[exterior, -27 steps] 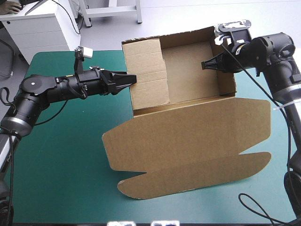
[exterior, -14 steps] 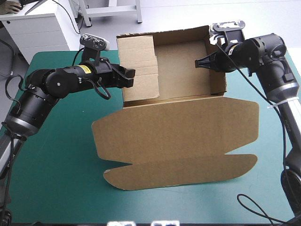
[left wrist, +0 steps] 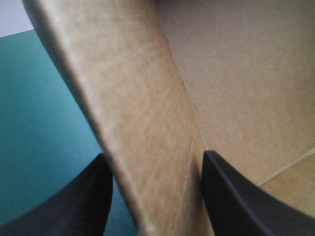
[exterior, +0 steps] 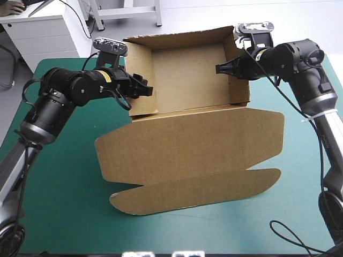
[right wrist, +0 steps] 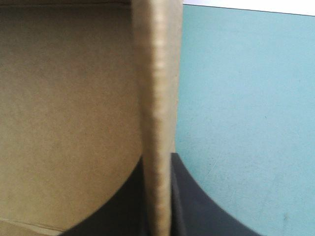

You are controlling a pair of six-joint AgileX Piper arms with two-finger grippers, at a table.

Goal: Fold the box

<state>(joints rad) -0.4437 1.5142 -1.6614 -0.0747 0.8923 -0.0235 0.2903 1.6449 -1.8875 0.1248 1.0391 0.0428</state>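
Note:
The brown box (exterior: 187,144) is held up as an open tray above the far middle of the table, with its lid (exterior: 193,187) flat toward the near edge. My left gripper (exterior: 143,88) straddles the tray's left wall (left wrist: 147,123). It is open, and the tilted board fills the gap between its black fingers (left wrist: 74,206). My right gripper (exterior: 221,68) is shut on the right wall (right wrist: 155,98), which stands edge-on between its fingers (right wrist: 192,196). The tray's inside (right wrist: 64,113) lies beside that wall.
The teal-green cover (exterior: 59,187) shows bare to the left of the box and along the near edge, and also right of the right wall (right wrist: 246,98). A white cabinet (exterior: 43,29) stands beyond the far left corner.
The box has shifted left and turned slightly, and both grippers moved with it. The left flap that lay over the tray floor now stands upright between the left fingers.

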